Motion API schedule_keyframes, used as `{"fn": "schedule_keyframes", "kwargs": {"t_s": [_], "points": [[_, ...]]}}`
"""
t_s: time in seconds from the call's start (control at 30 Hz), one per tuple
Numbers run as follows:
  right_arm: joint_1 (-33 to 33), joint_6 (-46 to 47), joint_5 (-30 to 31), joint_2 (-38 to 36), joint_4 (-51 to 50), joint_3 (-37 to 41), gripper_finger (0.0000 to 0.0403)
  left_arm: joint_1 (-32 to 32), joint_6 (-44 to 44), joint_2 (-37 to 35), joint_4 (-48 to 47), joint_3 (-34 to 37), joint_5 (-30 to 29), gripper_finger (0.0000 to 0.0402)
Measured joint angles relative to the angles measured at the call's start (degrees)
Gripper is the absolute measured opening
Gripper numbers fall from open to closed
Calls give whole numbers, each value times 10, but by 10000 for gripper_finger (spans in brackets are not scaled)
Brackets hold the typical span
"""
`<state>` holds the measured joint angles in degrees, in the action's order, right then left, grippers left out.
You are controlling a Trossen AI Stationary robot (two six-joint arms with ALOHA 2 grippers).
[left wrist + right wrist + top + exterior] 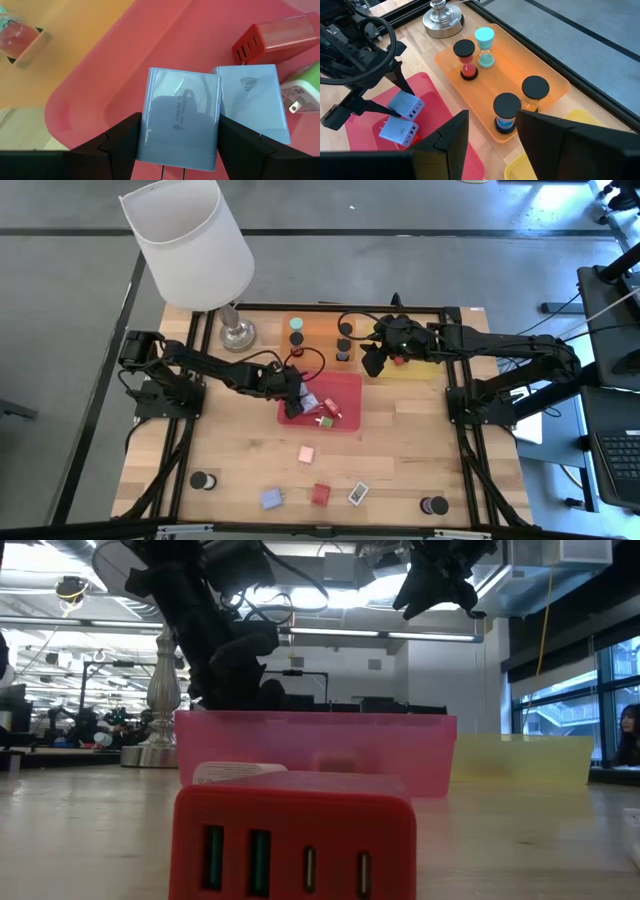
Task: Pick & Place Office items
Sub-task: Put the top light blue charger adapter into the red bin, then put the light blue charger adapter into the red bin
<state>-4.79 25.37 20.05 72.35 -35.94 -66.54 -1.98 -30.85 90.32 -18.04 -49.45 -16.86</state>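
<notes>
My left gripper (178,137) (297,393) is over the red tray (345,385) and shut on a lavender-blue block (181,117). A second lavender-blue block (255,100), a red block (272,37) and a green one (305,90) lie flat on the tray's floor. My right gripper (490,125) (377,360) hangs open and empty just right of the orange tray (550,97), where several hourglass-like pieces with black or teal caps (506,112) stand upright. On the wood lie a pink block (307,454), a lavender block (271,498), a red block (321,493) and a white rectangle (358,494). My left gripper pinches the lavender-blue block between its two fingers (125,140), which press on the block's two opposite narrow sides (150,125). Its broad face is turned toward the wrist camera and its metal prongs (162,172) point back toward the wrist. The fingers come slanting down from the table's left. I cannot tell whether the block touches the tray floor.
A white-shaded lamp (200,240) stands on its metal base (238,335) at the far left. A yellow tray (420,368) sits right of the orange one. Two black cylinders (200,480) (433,505) stand near the near edge. In the low view the red block (295,840) fills the foreground.
</notes>
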Motion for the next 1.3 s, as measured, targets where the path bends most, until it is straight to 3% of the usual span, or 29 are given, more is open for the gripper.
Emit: {"fn": "schedule_keyframes", "kwargs": {"t_s": [0.43,0.83,1.0,1.17,1.3], "points": [[0,0,0,0,0,0,166,0,-46,0,1,0,11,238],[0,0,0,0,0,0,166,-6,-47,-6,31,0,21,280],[0,0,0,0,0,0,166,-28,8,-37,88,0,52,280],[0,0,0,0,0,0,166,-75,136,-59,142,0,142,281],[0,0,-1,0,0,0,166,-119,153,-59,144,0,157,281]]}}
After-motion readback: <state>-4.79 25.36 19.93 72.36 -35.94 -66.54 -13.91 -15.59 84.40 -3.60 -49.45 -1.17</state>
